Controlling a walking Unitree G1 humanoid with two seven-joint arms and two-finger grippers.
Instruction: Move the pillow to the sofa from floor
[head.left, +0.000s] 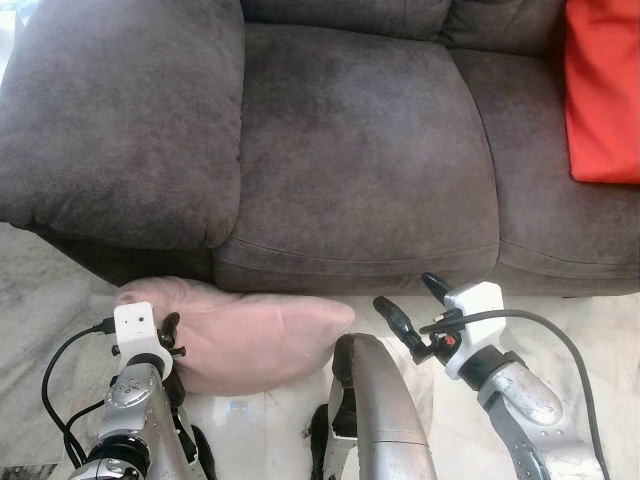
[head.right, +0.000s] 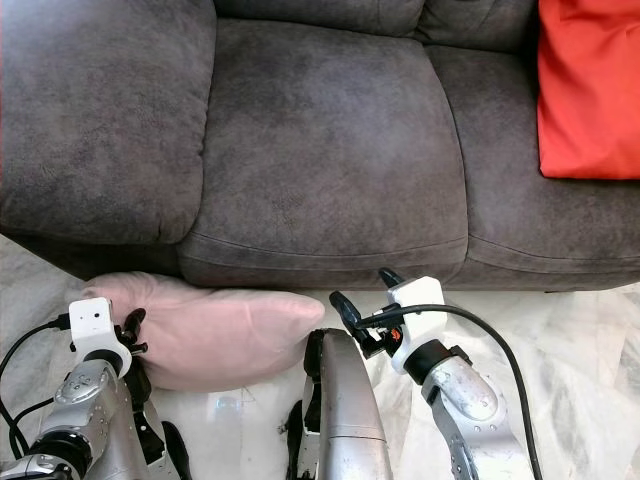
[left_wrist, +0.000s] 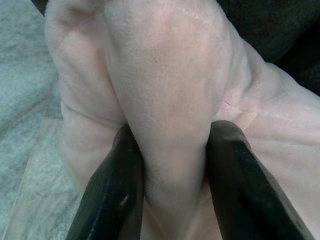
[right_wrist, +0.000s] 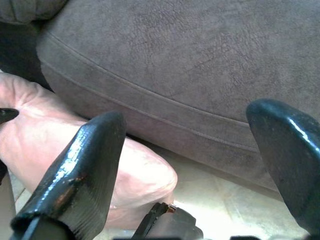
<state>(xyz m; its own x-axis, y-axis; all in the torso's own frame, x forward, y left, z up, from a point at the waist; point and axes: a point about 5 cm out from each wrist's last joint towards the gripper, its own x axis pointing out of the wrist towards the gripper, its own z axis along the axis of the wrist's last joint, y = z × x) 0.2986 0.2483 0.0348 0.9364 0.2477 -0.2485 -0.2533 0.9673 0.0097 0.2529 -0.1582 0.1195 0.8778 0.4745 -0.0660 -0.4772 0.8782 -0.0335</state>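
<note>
A pale pink pillow (head.left: 250, 335) lies on the marble floor against the front of the dark grey sofa (head.left: 360, 150). My left gripper (left_wrist: 172, 145) is shut on a fold at the pillow's left end, its black fingers (left_wrist: 115, 185) pinching the fabric (left_wrist: 165, 100). My right gripper (head.left: 412, 297) hovers open just right of the pillow's right tip, in front of the sofa's base. In the right wrist view its fingers (right_wrist: 80, 170) stand wide apart, with the pillow (right_wrist: 60, 145) and the seat cushion (right_wrist: 200, 65) beyond them.
A red cushion (head.left: 603, 90) leans at the right end of the sofa. The sofa's wide left armrest (head.left: 120, 120) overhangs the pillow's left end. My silver leg shows between the arms. Marble floor (head.left: 40, 290) spreads to the left and right.
</note>
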